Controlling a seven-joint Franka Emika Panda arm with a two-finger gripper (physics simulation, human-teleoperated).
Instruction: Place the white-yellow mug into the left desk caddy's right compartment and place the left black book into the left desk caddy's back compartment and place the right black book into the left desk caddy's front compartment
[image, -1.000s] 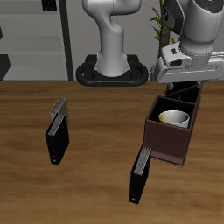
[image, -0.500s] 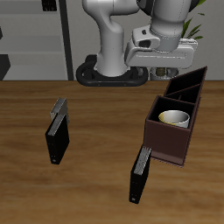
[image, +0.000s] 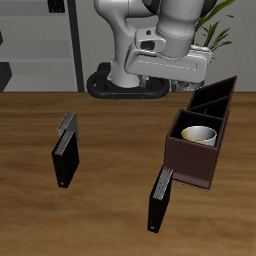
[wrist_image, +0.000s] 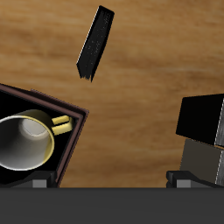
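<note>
books come first, going from the table's front edge back: one black book (image: 160, 199) stands upright on the wooden table (image: 110, 150), just in front of the near corner of the caddy (image: 190, 158) and close to touching it. the other black book (image: 65, 151) stands a little farther back, well apart from the caddy and right in front of a third, greyish book.

behind the first book sits the dark maroon caddy. its wide square section (image: 183, 128) is the part nearest the front, and the mug (image: 198, 135) rests inside it, mouth open upward in the exterior view, cream rim showing against the black lining. in the wrist view the mug (wrist_image: 24, 142) shows its yellow handle pointing toward the section's wall. the two long narrow slots (image: 212, 96) lie farther back with nothing in them.

farthest back and high above the table hangs the gripper (image: 168, 68), over the strip between the caddy and the robot's base, holding nothing. the wrist view shows both finger bases set wide apart, so the pincer is spread.
</note>
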